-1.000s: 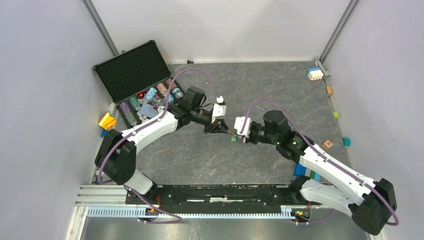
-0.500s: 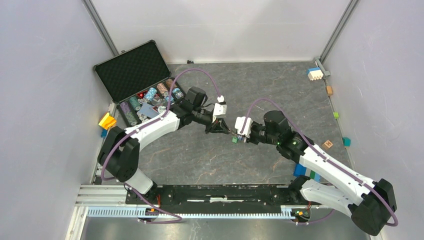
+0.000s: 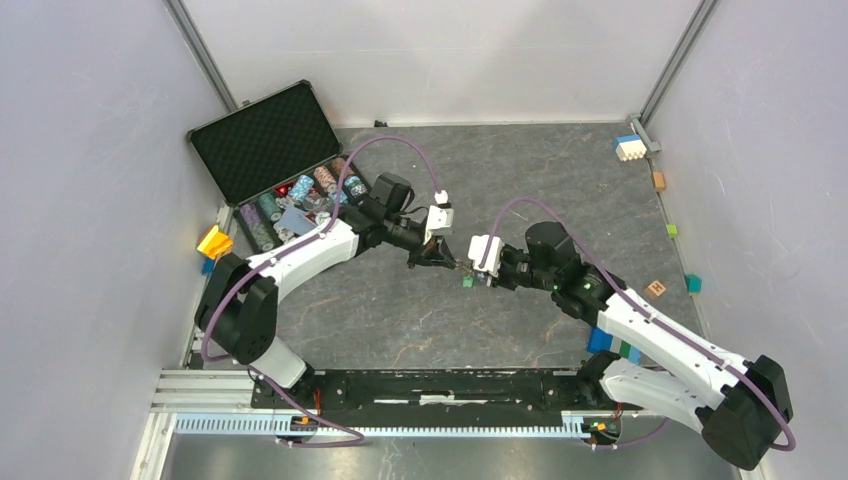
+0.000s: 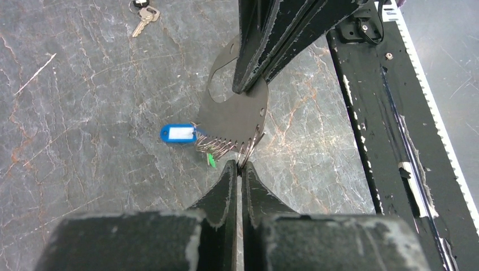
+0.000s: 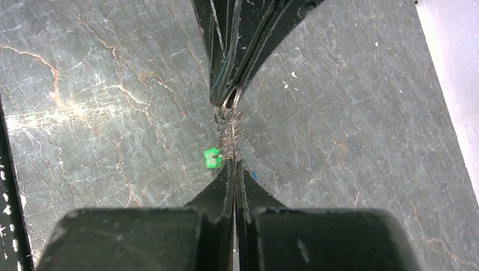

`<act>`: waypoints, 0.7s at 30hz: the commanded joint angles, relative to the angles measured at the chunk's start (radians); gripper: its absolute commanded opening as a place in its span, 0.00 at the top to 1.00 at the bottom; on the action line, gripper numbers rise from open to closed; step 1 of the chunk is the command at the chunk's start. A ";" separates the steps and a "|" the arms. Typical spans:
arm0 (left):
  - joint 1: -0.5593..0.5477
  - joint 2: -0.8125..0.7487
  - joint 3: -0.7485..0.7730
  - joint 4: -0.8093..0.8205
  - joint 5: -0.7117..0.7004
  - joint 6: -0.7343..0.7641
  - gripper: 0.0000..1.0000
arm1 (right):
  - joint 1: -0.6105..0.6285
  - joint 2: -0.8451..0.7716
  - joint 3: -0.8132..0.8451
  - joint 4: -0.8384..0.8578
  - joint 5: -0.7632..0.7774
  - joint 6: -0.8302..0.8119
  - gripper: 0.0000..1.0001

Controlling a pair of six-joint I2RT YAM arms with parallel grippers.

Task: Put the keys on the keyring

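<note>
Both grippers meet above the middle of the table. My right gripper [image 5: 234, 165] is shut on the edge of the dark-grey keyring [image 4: 237, 110], which it holds upright. Along the keyring's lower rim runs a coil-like metal stretch [image 4: 223, 145]. My left gripper [image 4: 241, 165] is shut on a small metal ring [image 5: 226, 110] at one end of that coil. A blue-tagged key [image 4: 178, 134] and a green-tagged key [image 5: 212, 158] hang from the coil. Another loose key [image 4: 146, 14] lies on the table farther off. In the top view the green tag [image 3: 466, 282] shows between the fingertips.
An open black case [image 3: 268, 140] with poker chips stands at the back left. A yellow block [image 3: 214, 242] lies by the left wall, and coloured toy blocks [image 3: 629, 147] line the right edge. The black base rail [image 3: 430, 385] runs along the near edge.
My left gripper's jaws have closed onto the small metal ring. Both arms stay almost where they were, the right one still gripping the keyring.
</note>
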 commanded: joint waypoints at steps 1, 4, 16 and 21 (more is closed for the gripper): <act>0.008 -0.039 0.089 -0.168 0.036 0.098 0.98 | -0.008 0.018 0.005 0.014 0.095 -0.010 1.00; 0.009 -0.040 0.111 -0.250 0.029 0.150 0.98 | -0.008 0.024 0.002 0.014 0.136 -0.011 1.00; 0.003 -0.054 0.099 -0.222 -0.001 0.101 0.98 | -0.008 0.055 -0.002 0.009 0.076 -0.017 0.96; -0.019 -0.093 0.044 -0.111 -0.087 0.001 0.98 | -0.008 0.054 0.014 0.041 -0.016 0.007 0.60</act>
